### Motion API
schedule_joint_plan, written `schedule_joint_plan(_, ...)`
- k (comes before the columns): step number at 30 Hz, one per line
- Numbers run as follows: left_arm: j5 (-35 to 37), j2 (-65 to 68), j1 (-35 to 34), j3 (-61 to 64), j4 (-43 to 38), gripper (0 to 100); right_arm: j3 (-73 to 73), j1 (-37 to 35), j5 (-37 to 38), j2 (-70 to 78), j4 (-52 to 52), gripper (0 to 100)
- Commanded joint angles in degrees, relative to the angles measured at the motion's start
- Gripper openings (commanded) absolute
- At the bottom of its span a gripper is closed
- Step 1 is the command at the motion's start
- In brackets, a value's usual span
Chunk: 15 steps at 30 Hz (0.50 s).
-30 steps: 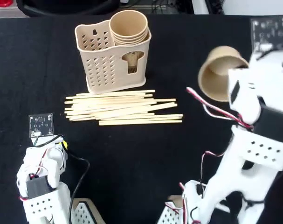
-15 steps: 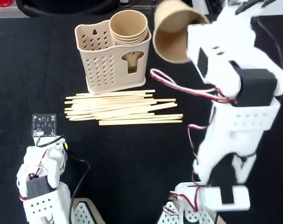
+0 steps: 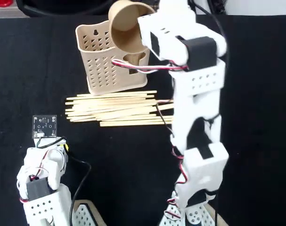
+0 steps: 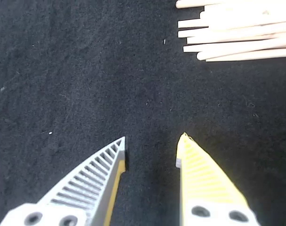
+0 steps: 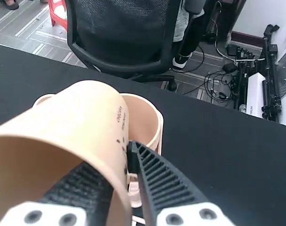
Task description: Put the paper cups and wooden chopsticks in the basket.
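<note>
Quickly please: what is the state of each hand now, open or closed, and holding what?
Left hand: open, holding nothing.
Right hand: closed on a paper cup.

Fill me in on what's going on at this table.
The right gripper is shut on a paper cup, tilted, above the basket where other cups are stacked. The wooden chopsticks lie in a pile on the table in front of the basket. The left gripper sits open near their ends.
</note>
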Motion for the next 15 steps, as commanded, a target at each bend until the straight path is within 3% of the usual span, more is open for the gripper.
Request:
schedule_joint_plan(1, -0.26, -0.18, -0.04, 0.13, -0.18, 18, -2.51, -0.53, 1.41, 1.45, -3.52, 1.1)
schedule_joint_plan(9, -0.26, -0.18, -0.04, 0.13, -0.18, 18, -2.59, 3.34, 3.52, 6.29, -6.42, 1.1)
schedule_joint_plan(15, -0.26, -0.18, -0.04, 0.13, -0.18, 18, -2.59, 1.93, 6.77, 8.04, -7.03, 3.4)
